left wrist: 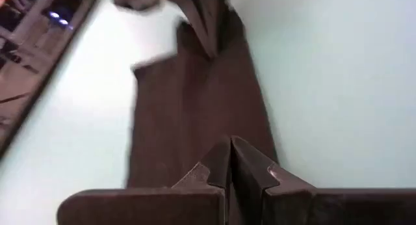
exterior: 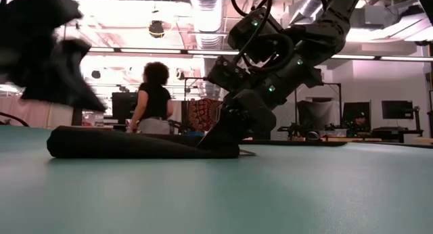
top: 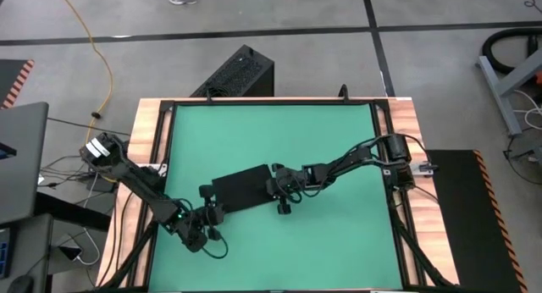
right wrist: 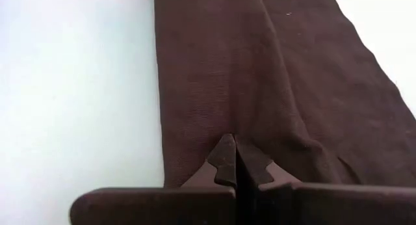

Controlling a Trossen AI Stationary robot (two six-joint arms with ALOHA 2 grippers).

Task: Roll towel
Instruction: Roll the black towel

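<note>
Towel (top: 246, 188), a limp, light black cloth, lies folded flat mid-counter (top: 339, 242). Right claw (top: 283, 194) pinches one short end, left claw (top: 209, 215) hovers above the other, both clenched; those ends look best for rolling.

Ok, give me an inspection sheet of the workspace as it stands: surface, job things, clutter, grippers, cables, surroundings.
Surface: green mat in a wooden-edged table frame.
Job's things: black towel lying folded into a long strip, flat on the mat, not yet rolled.
Clutter: nothing seen on the mat.
Grippers: left gripper shut above the towel's left end; right gripper shut on its right end.
Cables: yellow cable on the floor; loose wires beside the table's left edge.
Surroundings: black vented box behind the table; a person standing in the room beyond.
</note>
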